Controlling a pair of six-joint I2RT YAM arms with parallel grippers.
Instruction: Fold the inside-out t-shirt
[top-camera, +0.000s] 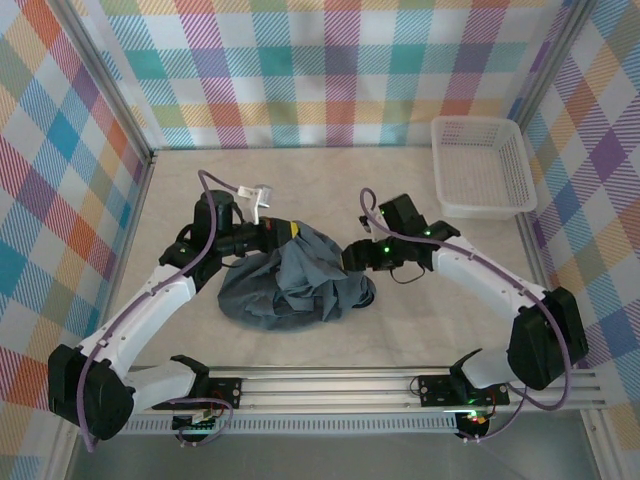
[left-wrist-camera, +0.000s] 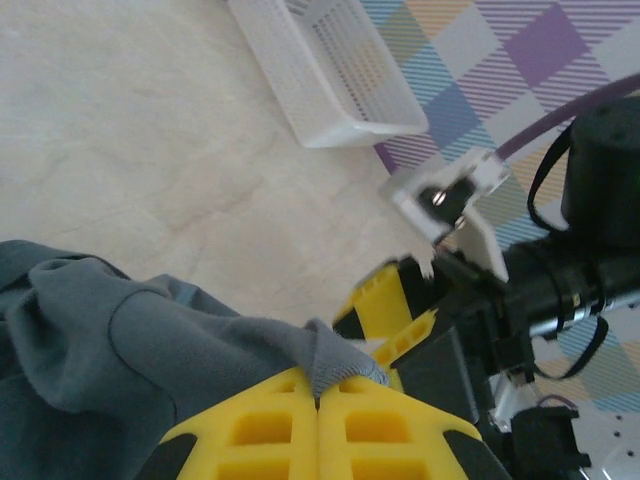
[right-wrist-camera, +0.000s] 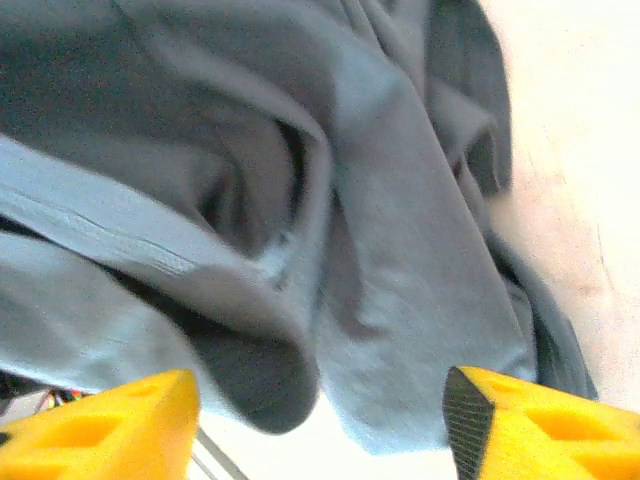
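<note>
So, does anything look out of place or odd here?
Only the t-shirt: it lies in a crumpled heap mid-table, not spread flat. The left gripper is shut on a fold of it; the right gripper is open beside it. The white basket sits upright.

No readable text, label or number on the inside-out t-shirt (top-camera: 300, 290); none on the basket (top-camera: 490, 208)

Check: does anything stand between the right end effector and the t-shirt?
Nothing visible does. The open right end effector faces the t-shirt directly, with bunched fabric right in front of it. The basket stands apart, at the far right.
</note>
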